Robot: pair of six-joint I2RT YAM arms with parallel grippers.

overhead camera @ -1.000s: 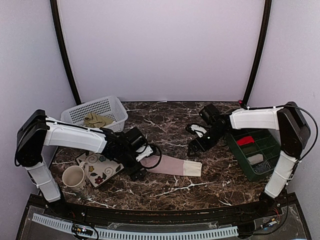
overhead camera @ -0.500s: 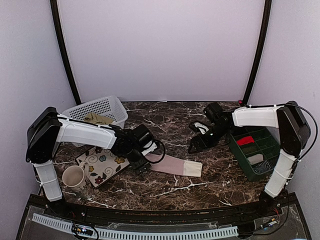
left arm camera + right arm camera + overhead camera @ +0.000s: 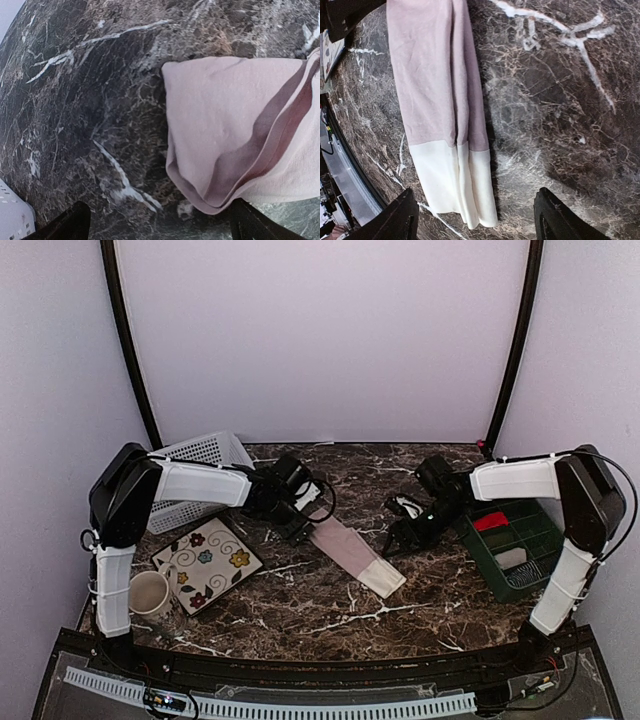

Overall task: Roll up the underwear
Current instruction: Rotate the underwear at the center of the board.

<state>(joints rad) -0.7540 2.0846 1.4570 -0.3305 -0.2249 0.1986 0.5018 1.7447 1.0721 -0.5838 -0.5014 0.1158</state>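
Note:
The dusty pink underwear (image 3: 348, 552) lies folded into a long strip, slanting across the middle of the marble table (image 3: 330, 615). Its cream waistband (image 3: 385, 580) points toward the near right. My left gripper (image 3: 303, 520) is at the strip's far pink end. In the left wrist view its jaws (image 3: 160, 226) stand open, with the folded pink corner (image 3: 220, 150) lying just ahead of the right finger (image 3: 252, 226). My right gripper (image 3: 400, 540) hovers beside the waistband end. Its jaws (image 3: 477, 220) are open, and the waistband (image 3: 452, 182) lies between them, nearer the left finger (image 3: 395, 220).
A white basket (image 3: 200, 452) stands at the back left, partly behind my left arm. A flowered plate (image 3: 205, 565) and a cream mug (image 3: 148, 592) sit at the near left. A green bin (image 3: 535, 530) at the right holds a red roll (image 3: 490, 521) and a grey-white roll (image 3: 512, 558).
My left gripper swung toward the back and right, and the pink end went with it, turning the strip from level to slanted. My right gripper's jaws narrowed a little.

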